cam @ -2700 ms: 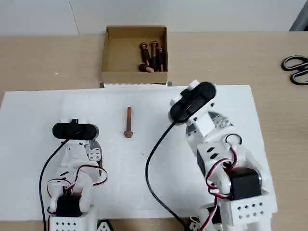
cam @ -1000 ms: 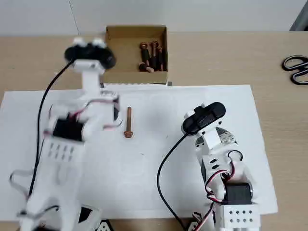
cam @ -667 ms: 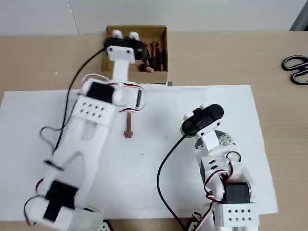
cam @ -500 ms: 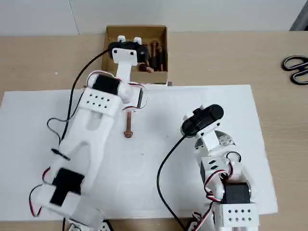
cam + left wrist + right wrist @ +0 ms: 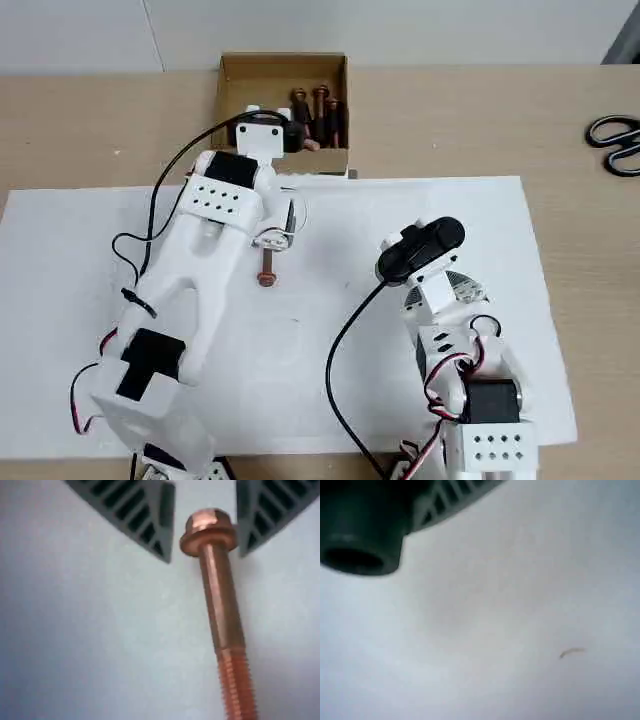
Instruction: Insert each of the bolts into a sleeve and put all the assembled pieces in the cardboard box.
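One long copper-coloured bolt with a flanged head lies alone on the white paper sheet, a little in front of the open cardboard box, and it has not moved in these few seconds. What changed is the left arm. Shortly before, it was folded back at the near edge of the sheet. Then it swung out toward the box, and now it has come down along the bolt. In the left wrist view the left gripper stands wide, one ribbed jaw on each side of the bolt head. Neither jaw seems to touch the head yet, so the bolt is framed but not held.

The right arm drew back a little and now sits folded on its own side. Its wrist view shows the right gripper closed on a dark hollow tube – we take it for the last sleeve.

Several assembled pieces are already in the far right part of the box, the same as earlier. In our judgement only this pair is left: the left jaws must close on the bolt, the bolt must then go into the sleeve – and the piece goes into the box.
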Robot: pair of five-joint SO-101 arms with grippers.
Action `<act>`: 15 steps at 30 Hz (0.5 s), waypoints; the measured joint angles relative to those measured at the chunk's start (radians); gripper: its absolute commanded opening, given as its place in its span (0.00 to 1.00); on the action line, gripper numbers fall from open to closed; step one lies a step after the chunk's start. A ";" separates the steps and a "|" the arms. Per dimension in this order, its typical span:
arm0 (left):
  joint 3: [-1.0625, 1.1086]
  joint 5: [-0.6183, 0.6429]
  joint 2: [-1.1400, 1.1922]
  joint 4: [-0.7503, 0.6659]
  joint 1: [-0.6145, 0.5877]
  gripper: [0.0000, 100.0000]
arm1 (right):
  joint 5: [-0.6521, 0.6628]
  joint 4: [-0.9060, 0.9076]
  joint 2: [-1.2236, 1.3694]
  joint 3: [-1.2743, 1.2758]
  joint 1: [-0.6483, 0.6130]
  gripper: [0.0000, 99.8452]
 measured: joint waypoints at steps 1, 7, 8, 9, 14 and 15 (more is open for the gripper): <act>0.000 0.002 0.000 0.005 0.000 0.10 | 0.000 0.000 0.000 0.000 0.000 0.00; 0.000 0.002 0.000 0.017 0.000 0.10 | 0.000 0.012 -0.031 0.000 0.000 0.00; 0.000 0.002 0.000 0.017 0.000 0.10 | 0.000 0.029 -0.054 0.000 0.000 0.00; 0.000 0.002 0.002 0.017 0.000 0.10 | 0.000 0.051 -0.081 0.000 0.000 0.00; 0.000 0.002 0.049 0.017 0.000 0.10 | 0.000 0.204 -0.267 0.000 -0.002 0.00; 0.000 0.002 0.064 0.017 0.000 0.10 | 0.000 0.241 -0.304 0.000 -0.002 0.00</act>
